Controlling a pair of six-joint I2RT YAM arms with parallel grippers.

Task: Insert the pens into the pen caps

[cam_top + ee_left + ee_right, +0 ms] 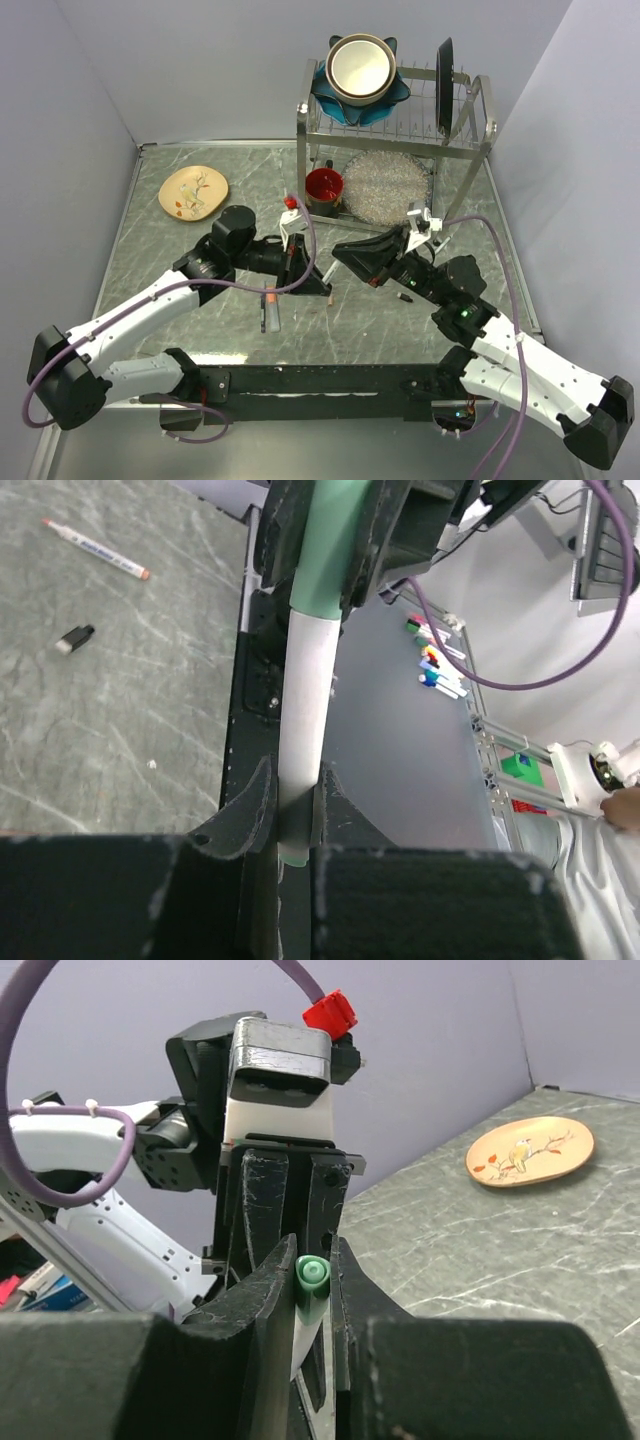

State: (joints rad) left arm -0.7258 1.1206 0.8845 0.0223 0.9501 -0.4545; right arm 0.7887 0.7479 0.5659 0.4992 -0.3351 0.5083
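My left gripper [305, 268] is shut on a white pen [305, 700], its rear end poking out behind the fingers [297, 790]. My right gripper [350, 255] faces it and is shut on a teal-green pen cap [312, 1276], which sits on the pen's far end [330, 540]. The two grippers meet above the table's middle. Another white pen with an orange tip [95, 548] and a small black cap [75, 638] lie on the table; the black cap also shows in the top view [405, 296]. A pen with an orange end [270, 308] lies under my left arm.
A metal dish rack [480, 140] stands at the back right with bowls [360, 68] and a dark plate [444, 72] on top, a red cup [324, 186] and a clear round dish [385, 186] beneath. A decorated plate [193, 191] lies at the back left.
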